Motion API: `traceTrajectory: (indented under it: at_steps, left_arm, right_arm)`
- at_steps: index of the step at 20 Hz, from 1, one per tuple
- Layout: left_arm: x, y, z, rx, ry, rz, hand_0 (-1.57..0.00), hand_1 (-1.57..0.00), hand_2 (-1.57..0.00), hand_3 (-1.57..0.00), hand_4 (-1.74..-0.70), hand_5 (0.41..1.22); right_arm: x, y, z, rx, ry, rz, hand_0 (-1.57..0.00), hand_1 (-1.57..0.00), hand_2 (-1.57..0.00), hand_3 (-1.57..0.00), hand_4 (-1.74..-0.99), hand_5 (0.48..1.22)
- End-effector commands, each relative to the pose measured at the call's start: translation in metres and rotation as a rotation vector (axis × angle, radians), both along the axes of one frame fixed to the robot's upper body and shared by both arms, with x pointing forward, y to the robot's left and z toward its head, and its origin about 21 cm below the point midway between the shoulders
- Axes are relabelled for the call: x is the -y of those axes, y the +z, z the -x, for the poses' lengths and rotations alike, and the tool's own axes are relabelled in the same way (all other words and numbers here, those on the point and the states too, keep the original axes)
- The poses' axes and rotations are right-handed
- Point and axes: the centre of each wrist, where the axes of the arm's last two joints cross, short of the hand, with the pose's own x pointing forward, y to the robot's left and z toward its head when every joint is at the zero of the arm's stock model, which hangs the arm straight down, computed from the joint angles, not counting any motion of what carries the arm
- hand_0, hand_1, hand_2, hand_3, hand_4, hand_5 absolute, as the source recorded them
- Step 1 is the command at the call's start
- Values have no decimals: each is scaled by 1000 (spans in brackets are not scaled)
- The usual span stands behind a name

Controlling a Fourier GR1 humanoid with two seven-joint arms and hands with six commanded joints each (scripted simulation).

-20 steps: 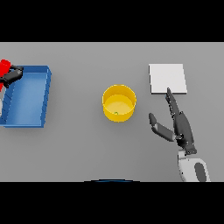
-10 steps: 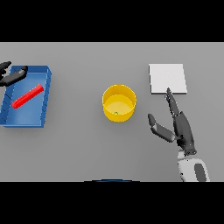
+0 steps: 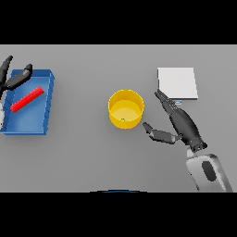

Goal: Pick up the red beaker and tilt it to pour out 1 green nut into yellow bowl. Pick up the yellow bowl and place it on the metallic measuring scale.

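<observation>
At the far left edge, the left hand (image 3: 13,78) shows with straight, spread fingers over the upper left corner of one blue tray (image 3: 45,109), holding nothing. One red beaker (image 3: 27,99) lies on its side inside that tray, slanted from lower left to upper right. Near the middle of the grey table (image 3: 83,157) stands one yellow bowl (image 3: 126,108), upright, with one small green nut (image 3: 122,120) on its floor. Just right of the bowl, the right hand (image 3: 178,122) is open, fingers straight, thumb stretched toward the bowl but apart from it. One metallic measuring scale (image 3: 177,83) lies flat beyond the fingertips.
</observation>
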Motion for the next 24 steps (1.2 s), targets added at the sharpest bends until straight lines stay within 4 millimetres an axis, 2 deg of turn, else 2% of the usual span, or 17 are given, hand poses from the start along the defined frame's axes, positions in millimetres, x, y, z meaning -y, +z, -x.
traceTrajectory:
  at_steps: [1, 5, 10, 17, 19, 24]
  left_arm:
    - [1, -1, 3, -6, -4, 6, -13, -11, -11, -11, -800, 673]
    - [4, -4, 4, -19, 2, 21, -5, -4, -4, -4, -809, 688]
    - [-2, -5, 2, -18, 1, 13, -1, -1, -1, -1, -808, 689]
    - [-3, 0, 6, -13, -13, 17, 1, 1, 1, 1, -808, 695]
    - [-5, 3, 6, -26, -1, 11, 1, 1, 1, 1, -808, 696]
    - [-8, -1, 4, -28, -5, 6, 1, 1, 1, 1, -801, 703]
  right_arm:
    - [-1, 4, -5, -2, 27, 72, 1, 1, 1, 1, -1128, 637]
    - [-11, 22, -28, 82, 200, 366, 1, 1, 1, 1, -1150, 630]
    - [-32, 32, -50, 131, 400, 597, 1, 1, 1, 1, -1164, 641]
    - [-57, 22, -78, 80, 558, 764, 1, 1, 1, 1, -1155, 646]
    - [-68, 27, -79, 67, 619, 802, 1, 1, 1, 1, -1161, 658]
    - [-84, 19, -91, 7, 651, 920, 1, 1, 1, 1, -1174, 674]
